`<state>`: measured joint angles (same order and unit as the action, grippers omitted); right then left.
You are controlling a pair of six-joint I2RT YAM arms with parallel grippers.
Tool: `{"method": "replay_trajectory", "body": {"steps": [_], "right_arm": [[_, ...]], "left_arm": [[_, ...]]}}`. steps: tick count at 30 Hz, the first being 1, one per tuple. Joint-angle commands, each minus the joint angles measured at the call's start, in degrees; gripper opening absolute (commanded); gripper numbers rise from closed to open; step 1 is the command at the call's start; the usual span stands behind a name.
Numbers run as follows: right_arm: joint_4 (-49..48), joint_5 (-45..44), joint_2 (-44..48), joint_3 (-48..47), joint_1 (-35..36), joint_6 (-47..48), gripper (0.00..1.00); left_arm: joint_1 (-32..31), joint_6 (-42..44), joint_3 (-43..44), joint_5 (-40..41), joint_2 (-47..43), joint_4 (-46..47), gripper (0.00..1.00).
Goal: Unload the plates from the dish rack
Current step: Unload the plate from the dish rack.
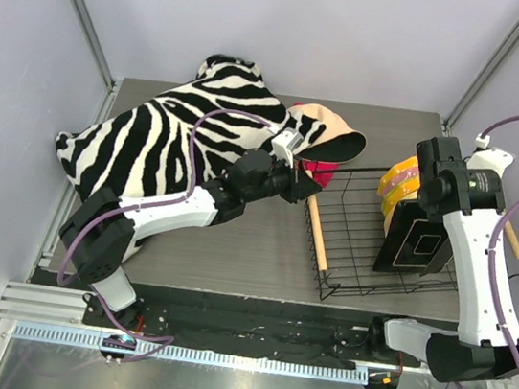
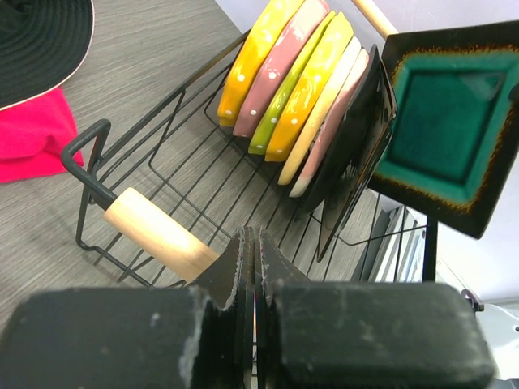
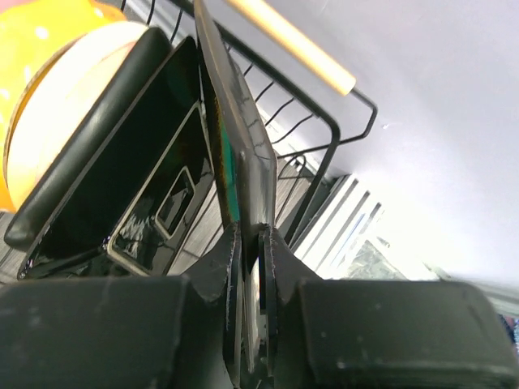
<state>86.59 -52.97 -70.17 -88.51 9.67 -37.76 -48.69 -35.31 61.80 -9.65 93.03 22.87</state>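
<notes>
Zebra-print cloth (image 1: 151,141) far left; left gripper (image 1: 297,188) pressed shut, empty, beside the left wooden handle (image 1: 317,234) of the dish rack (image 1: 351,246). Upright plates (image 2: 288,81) packed at its far right. Pinched in the right gripper (image 3: 251,251): dark teal-centred square plate (image 2: 442,121), raised.

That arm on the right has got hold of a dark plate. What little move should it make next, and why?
Probably raise it straight up. The right gripper is shut on the dark plate's edge, and the plate hangs over the rack close beside the other plates, so going up before sideways should avoid knocking them.
</notes>
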Motion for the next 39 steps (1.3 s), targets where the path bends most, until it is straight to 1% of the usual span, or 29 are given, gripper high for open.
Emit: {"method": "replay_trajectory", "body": {"steps": [1, 7, 11, 15, 19, 22, 30, 39], "right_arm": [[-0.01, -2.93, -0.40, -8.41, -0.88, 4.35, 0.01], [-0.01, -1.96, -3.21, -17.47, -2.11, 9.19, 0.01], [0.07, -0.29, -4.80, -21.35, -2.64, 12.61, 0.01], [0.07, 2.16, -5.50, -24.69, -2.99, 15.86, 0.01], [0.07, 6.29, -5.85, -29.78, -2.90, 16.93, 0.01], [-0.01, 8.57, -5.94, -31.02, -2.99, 17.02, 0.01], [0.07, 11.39, -5.50, -30.93, -2.99, 16.84, 0.01], [0.07, 17.98, -4.97, -36.20, -2.99, 16.66, 0.01]], "left_arm": [[-0.18, 1.73, 2.89, -0.02, -2.95, -0.90, 0.00], [-0.09, 2.17, 5.34, 0.24, -3.47, -2.92, 0.00], [-0.09, 2.70, 6.93, 0.42, -3.47, -4.59, 0.00], [-0.09, 3.49, 8.42, 0.86, -3.65, -6.08, 0.00], [-0.18, 4.28, 9.65, 1.04, -3.65, -7.31, 0.00], [-0.09, 4.55, 10.36, 1.04, -3.56, -7.84, 0.00], [-0.09, 4.72, 11.23, 0.86, -3.12, -8.55, 0.00], [-0.09, 5.08, 12.82, 0.51, -2.77, -9.69, 0.00]]}}
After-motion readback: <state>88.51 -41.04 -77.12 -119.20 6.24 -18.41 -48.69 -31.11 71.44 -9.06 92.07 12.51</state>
